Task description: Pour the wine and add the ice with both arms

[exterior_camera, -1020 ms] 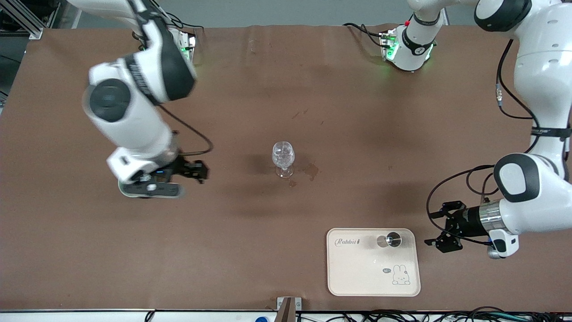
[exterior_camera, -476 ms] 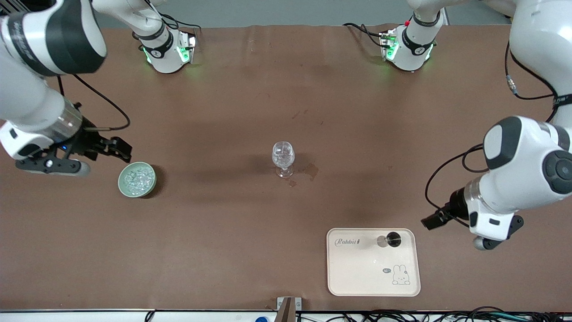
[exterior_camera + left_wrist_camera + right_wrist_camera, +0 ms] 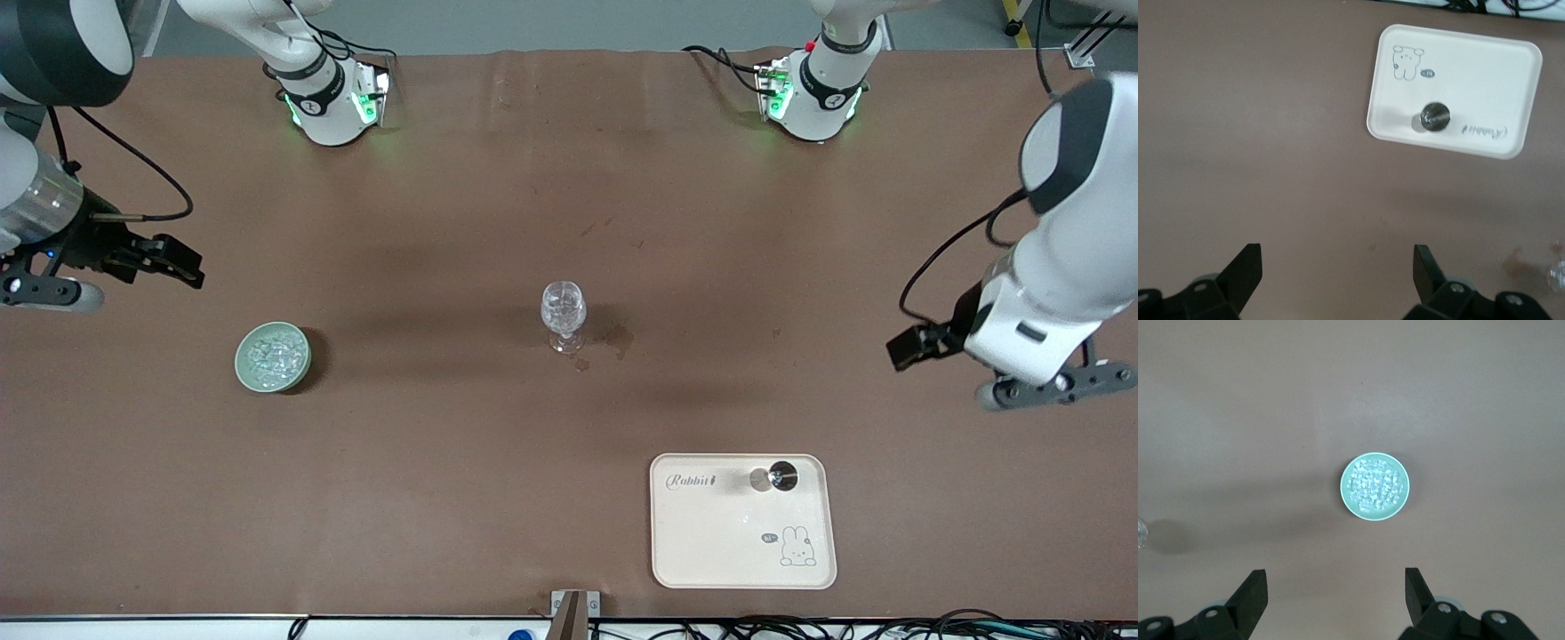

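A pale green bowl (image 3: 273,356) (image 3: 1375,486) holds several clear chunks of ice (image 3: 271,355) (image 3: 1373,484) toward the right arm's end of the table. A clear stemmed glass (image 3: 563,314) stands mid-table with clear bits inside. No wine shows in any view. My right gripper (image 3: 189,268) (image 3: 1335,573) hangs open and holds nothing, over bare table beside the bowl. My left gripper (image 3: 905,348) (image 3: 1337,248) is open and holds nothing, over bare table toward the left arm's end.
A cream tray (image 3: 711,542) (image 3: 1485,73) with a rabbit drawing lies near the front edge, a small round metal object (image 3: 782,476) (image 3: 1435,115) on it. Wet stains (image 3: 620,338) mark the brown tabletop beside the glass. Both arm bases (image 3: 329,102) (image 3: 813,98) stand along the table's farther edge.
Both arms have swung outward toward their ends of the table. The right gripper left the spot over the bowl, uncovering it. The left gripper moved away from the tray.
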Controlling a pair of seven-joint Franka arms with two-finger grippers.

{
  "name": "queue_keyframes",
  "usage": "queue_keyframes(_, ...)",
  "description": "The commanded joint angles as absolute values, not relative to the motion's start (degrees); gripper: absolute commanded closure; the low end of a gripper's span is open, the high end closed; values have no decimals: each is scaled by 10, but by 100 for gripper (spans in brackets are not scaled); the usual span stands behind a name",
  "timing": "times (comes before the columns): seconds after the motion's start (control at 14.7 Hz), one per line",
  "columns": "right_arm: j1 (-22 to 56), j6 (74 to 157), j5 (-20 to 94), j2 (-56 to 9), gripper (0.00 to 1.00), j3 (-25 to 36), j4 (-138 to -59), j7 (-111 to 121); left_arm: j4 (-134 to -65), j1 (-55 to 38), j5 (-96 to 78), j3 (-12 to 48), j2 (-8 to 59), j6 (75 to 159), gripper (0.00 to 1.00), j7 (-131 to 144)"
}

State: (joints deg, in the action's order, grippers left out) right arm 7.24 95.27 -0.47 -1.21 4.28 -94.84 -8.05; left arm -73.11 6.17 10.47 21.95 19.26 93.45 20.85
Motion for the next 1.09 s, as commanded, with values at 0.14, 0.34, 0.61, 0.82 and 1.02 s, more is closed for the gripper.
queue_keyframes(0.14, 63, 955, -10, 67, 9, 33, -1027, -42, -874, -37, 34, 84, 36, 932, 0, 101)
queue_keyframes(0.34, 57, 940, -8, 62, 9, 36, -999, -11, -930, -32, 28, 82, -20, 932, 0, 68)
queue_keyframes(0.61, 34, 894, -6, 51, 8, 37, -936, 38, -974, -28, -1, 67, -69, 933, 0, 52)
queue_keyframes(0.82, 17, 893, -4, 50, 5, 37, -924, 54, -992, -24, -5, 67, -90, 931, 0, 54)
queue_keyframes(1.02, 17, 868, -4, 39, 4, 37, -901, 54, -977, -23, -4, 67, -84, 928, 0, 54)
